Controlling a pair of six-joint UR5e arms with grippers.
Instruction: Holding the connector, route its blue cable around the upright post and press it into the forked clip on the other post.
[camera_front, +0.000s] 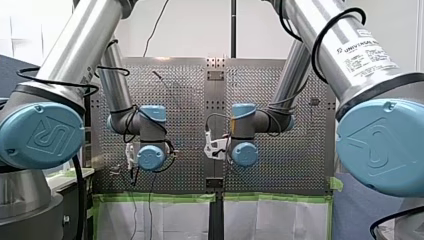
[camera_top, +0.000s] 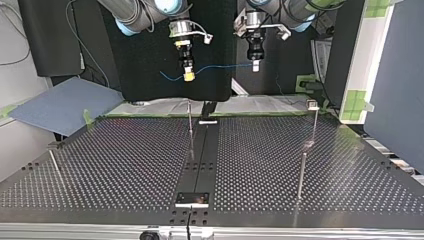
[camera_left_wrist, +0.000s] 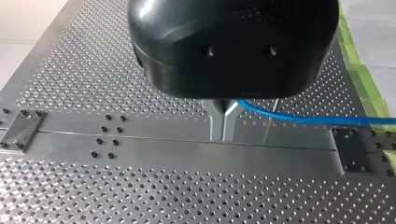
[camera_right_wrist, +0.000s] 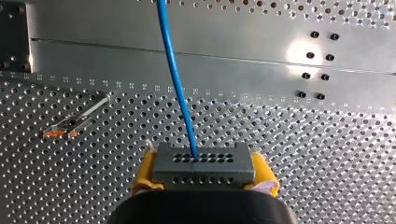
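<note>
High above the perforated table (camera_top: 125, 165), both grippers hang in the top view. My right gripper (camera_top: 188, 75), at that view's left, has yellow pads (camera_right_wrist: 145, 173) shut on the grey connector (camera_right_wrist: 204, 163). The blue cable (camera_right_wrist: 175, 74) leaves the connector's face and runs across to my left gripper (camera_top: 255, 66). In the left wrist view its metal fingertips (camera_left_wrist: 223, 112) are shut on the blue cable (camera_left_wrist: 303, 119), which trails off to one side. A thin upright post (camera_top: 190, 122) stands mid-table at the back. Another post (camera_top: 314, 125) at the top view's right carries a small clip (camera_top: 312, 104).
A further post (camera_top: 301, 175) stands nearer the camera at the top view's right, and a short one (camera_top: 54, 162) at its left edge. A dark centre rail (camera_top: 200, 155) with a plate (camera_top: 192, 199) runs down the table. A small post with orange marks (camera_right_wrist: 74, 122) lies below my right gripper.
</note>
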